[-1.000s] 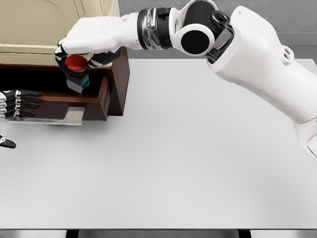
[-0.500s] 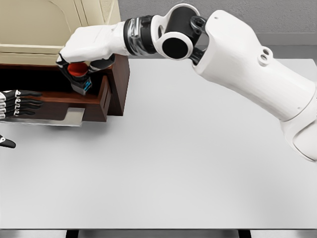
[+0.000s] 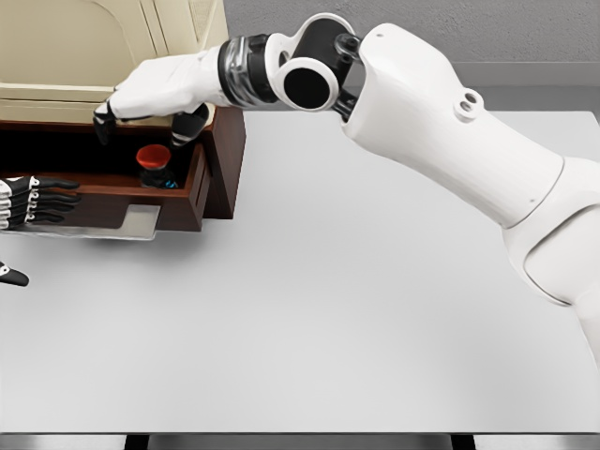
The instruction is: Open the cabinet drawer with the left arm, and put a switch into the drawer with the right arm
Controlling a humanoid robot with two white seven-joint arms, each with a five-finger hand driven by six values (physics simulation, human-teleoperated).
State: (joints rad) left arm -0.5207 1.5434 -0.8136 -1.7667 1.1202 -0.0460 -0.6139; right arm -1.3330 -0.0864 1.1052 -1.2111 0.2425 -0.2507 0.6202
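The switch (image 3: 153, 163), a dark box with a red round button, sits inside the pulled-out brown drawer (image 3: 192, 192) of the cabinet (image 3: 227, 141) at the upper left. My right hand (image 3: 145, 117) hovers just above it, fingers spread and holding nothing. Its arm reaches across from the right side. My left hand (image 3: 33, 202) shows at the left edge, level with the drawer front, fingers extended and gripping nothing.
The cream cabinet top (image 3: 94, 47) rises behind the drawer. A white table (image 3: 375, 300) fills the rest of the view, its front edge along the bottom. A grey metal plate (image 3: 131, 222) lies under the drawer.
The right hand opened and let the switch go; the switch dropped from the fingers into the drawer. The right arm swung further left. The left hand stayed put.
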